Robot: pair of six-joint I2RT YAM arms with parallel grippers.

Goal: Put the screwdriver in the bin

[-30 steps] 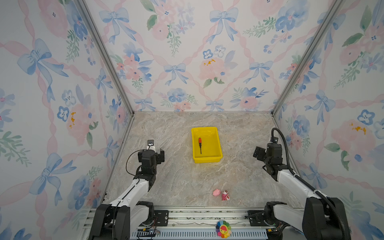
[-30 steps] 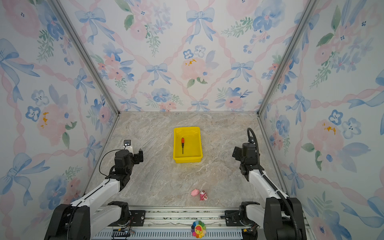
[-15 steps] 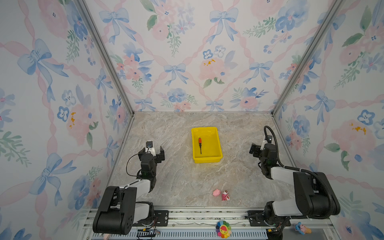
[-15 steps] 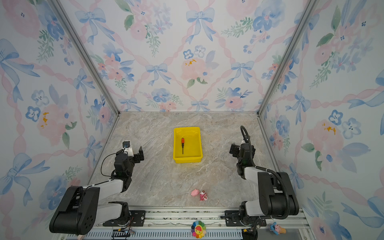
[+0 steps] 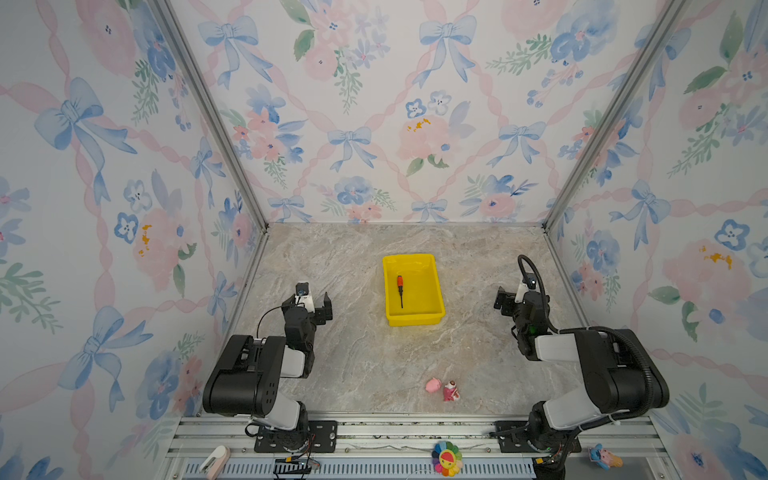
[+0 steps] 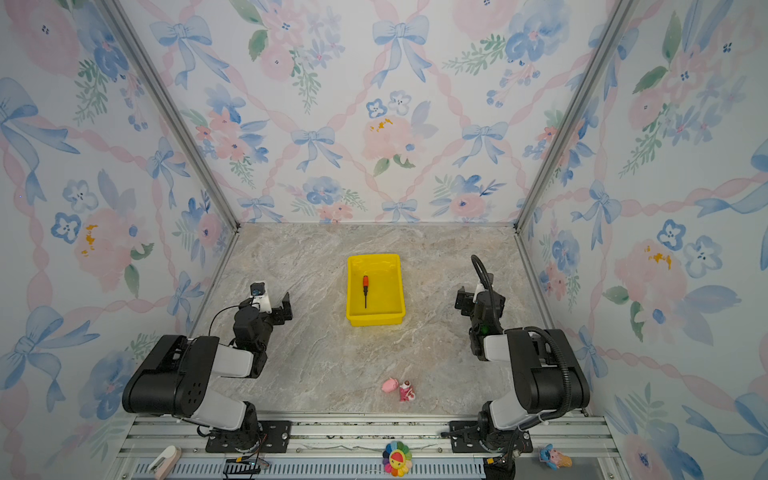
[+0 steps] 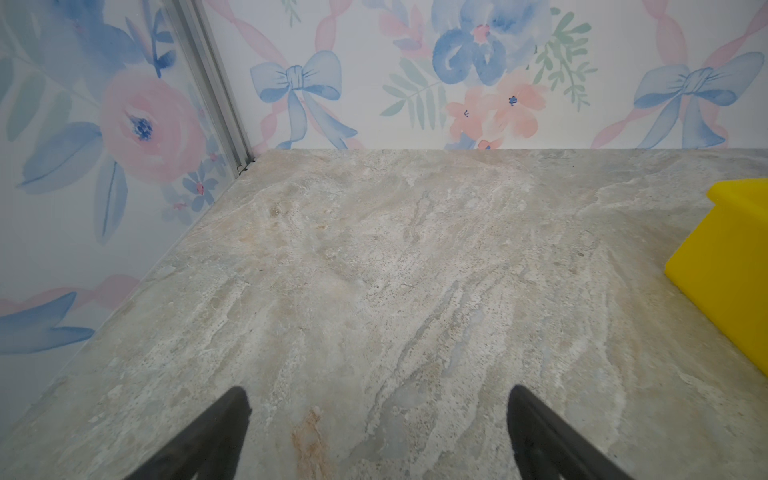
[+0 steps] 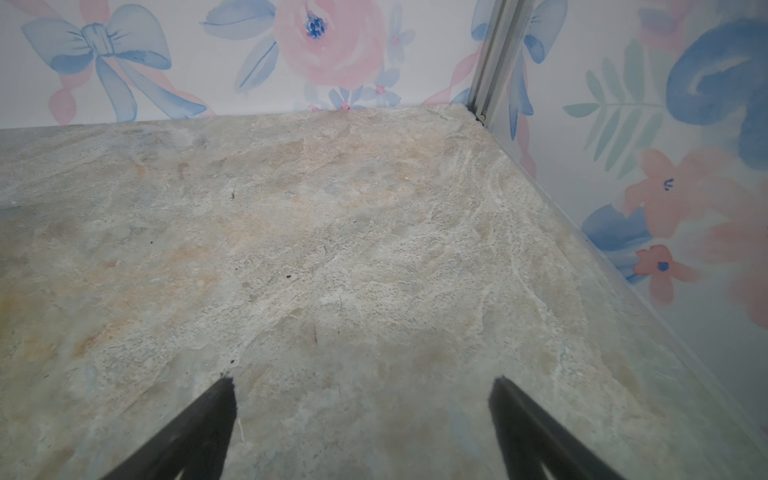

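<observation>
Lying in bin (image 5: 415,320), screwdriver (image 5: 400,287); pink toys (image 5: 432,385) well apart nr front; L+R jaws spread, empty

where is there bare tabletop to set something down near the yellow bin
Bare marble: between the bin and the back wall, on both its sides out to the left gripper and right gripper, and from the bin forward to the pink toy figures. Crowded only inside the bin, where the screwdriver lies, and around those figures.

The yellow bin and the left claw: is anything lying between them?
Nothing. Between the left claw and the bin lies only bare marbled tabletop, as both top views show.
</observation>
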